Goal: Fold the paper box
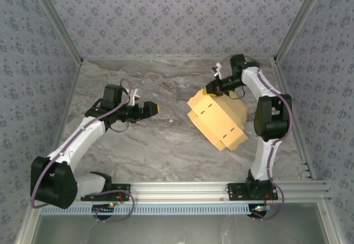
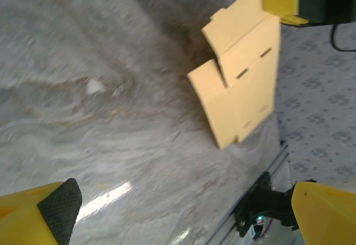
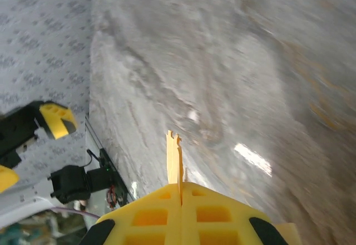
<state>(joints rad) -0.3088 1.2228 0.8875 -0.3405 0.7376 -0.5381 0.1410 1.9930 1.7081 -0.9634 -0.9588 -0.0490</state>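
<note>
Hanging from the right gripper (image 1: 214,89), the paper box (image 1: 218,118) sits right of centre in the top view, above the grey marbled tabletop (image 1: 166,144). It is an unfolded die-cut sheet of thin tan-yellow cardboard, not a closed box. The outline is stepped, with square notches and projecting tabs along the edges. Short dark slots are cut in rows across the panels. In the top view the sheet bows slightly, and faint crease lines divide it into panels.

Right gripper: closed on the sheet's upper edge. In the right wrist view the yellow fingers (image 3: 150,211) meet at the bottom centre of the frame. The cardboard stands edge-on between them as a thin upright strip with a notched tip.

In the left wrist view the sheet (image 2: 239,84) hangs tilted in the upper right of the frame, pinched at its top corner. A soft shadow lies on the tabletop beside it. Whether the lower edge touches the surface cannot be told.

Left gripper (image 1: 152,109): left of centre in the top view, jaws spread wide and holding nothing. It is well apart from the sheet and points towards it.
</note>
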